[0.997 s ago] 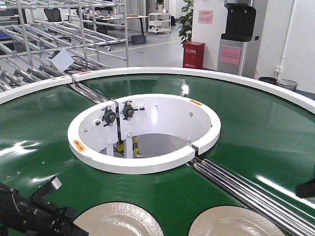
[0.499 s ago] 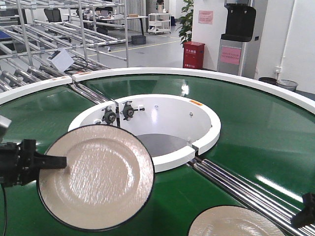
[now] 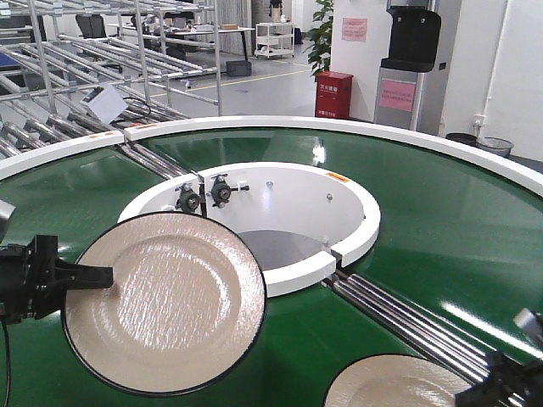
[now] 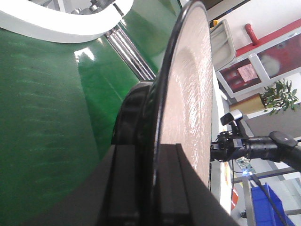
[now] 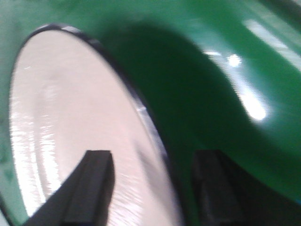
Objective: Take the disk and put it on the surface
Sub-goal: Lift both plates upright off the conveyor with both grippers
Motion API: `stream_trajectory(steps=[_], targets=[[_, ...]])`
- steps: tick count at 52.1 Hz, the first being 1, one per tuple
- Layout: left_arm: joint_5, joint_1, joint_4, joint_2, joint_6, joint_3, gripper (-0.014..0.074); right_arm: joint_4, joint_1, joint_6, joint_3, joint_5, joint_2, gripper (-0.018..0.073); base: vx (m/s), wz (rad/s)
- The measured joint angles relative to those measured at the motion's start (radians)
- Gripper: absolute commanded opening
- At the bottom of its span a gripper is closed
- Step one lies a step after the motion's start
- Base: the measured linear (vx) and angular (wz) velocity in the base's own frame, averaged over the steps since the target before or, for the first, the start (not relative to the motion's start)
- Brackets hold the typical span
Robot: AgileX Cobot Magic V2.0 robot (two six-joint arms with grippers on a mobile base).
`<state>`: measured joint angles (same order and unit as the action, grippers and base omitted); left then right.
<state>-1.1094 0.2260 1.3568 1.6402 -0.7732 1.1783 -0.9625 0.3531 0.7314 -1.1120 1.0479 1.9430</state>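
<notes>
1. Pinching the disk by its left rim in the left gripper; reaching rightward from there, tilted, above the green belt.
2. Straddling the rim of a second disk with the right gripper, spread wide.
3. Steel rollers in view.

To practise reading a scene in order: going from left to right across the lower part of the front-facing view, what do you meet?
Left gripper → held disk → second disk → right gripper.
</notes>
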Motion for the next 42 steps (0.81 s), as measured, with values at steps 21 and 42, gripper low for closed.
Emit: stream_trajectory(steps=[21,42], targets=[[-0.002,0.001,-0.001,0.000,0.042,-0.001,-0.0010,-0.101,-0.076,0.019,-0.003,0.073,-0.006,-0.0012,0.00,0.00],[-0.050,0.001,-0.008,-0.022,0.107,-0.039,-0.0010,-0.266,-0.051,-0.016,0.003,0.104,-0.345,-0.0009,0.00,0.00]])
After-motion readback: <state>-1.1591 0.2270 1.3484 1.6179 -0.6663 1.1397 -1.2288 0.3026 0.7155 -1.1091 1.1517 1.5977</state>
